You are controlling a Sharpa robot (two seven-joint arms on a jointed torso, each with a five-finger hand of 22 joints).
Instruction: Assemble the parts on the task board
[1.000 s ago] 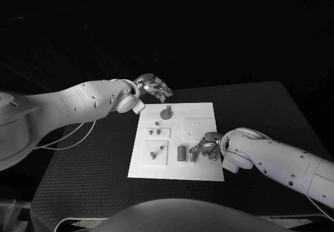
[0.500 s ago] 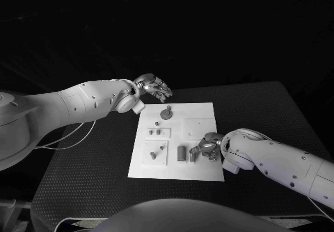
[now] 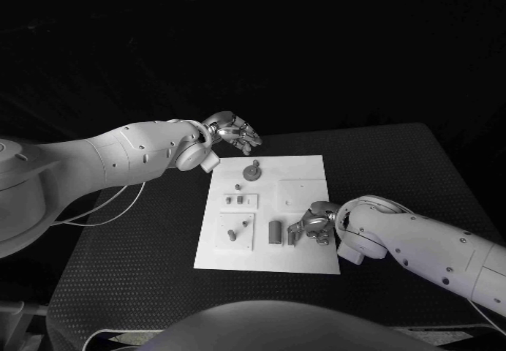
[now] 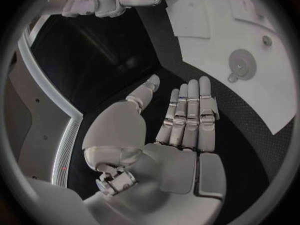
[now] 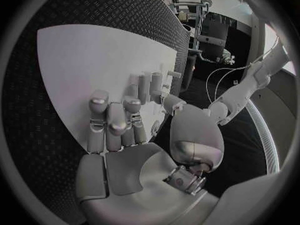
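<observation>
At the upper left of the head view, the left silver many-fingered hand [image 3: 234, 134] hovers over the dark textured desk [image 3: 126, 248], just beyond the top left corner of the flat white rectangular task board [image 3: 306, 172]. Its fingers are straight and spread a little, and it holds nothing; in the left wrist view the left hand [image 4: 181, 130] shows an empty palm with the fingers side by side. It seems parked there to keep off the board while the other arm works.

Moving right, the board lies at the middle of the frame. Near its top sits a round grey disc part [image 3: 253, 172] with a small tab. Below it a pair of small grey pegs [image 3: 239, 198] stands in a raised square, and lower left a small grey pin and lever [image 3: 236, 233] rest in another square. At lower centre a grey cylindrical part [image 3: 275, 232] lies on its side on the board.

Just right of that cylinder, the right silver hand [image 3: 313, 225] is low over the board's lower right area, its fingers curled down toward the surface. Whether it pinches a small part I cannot tell. In the right wrist view the right hand [image 5: 119, 135] has bent fingers near grey pieces [image 5: 150, 87] lying on their sides at the board's edge, which suggests it is lined up to seat or pick a part there.
</observation>
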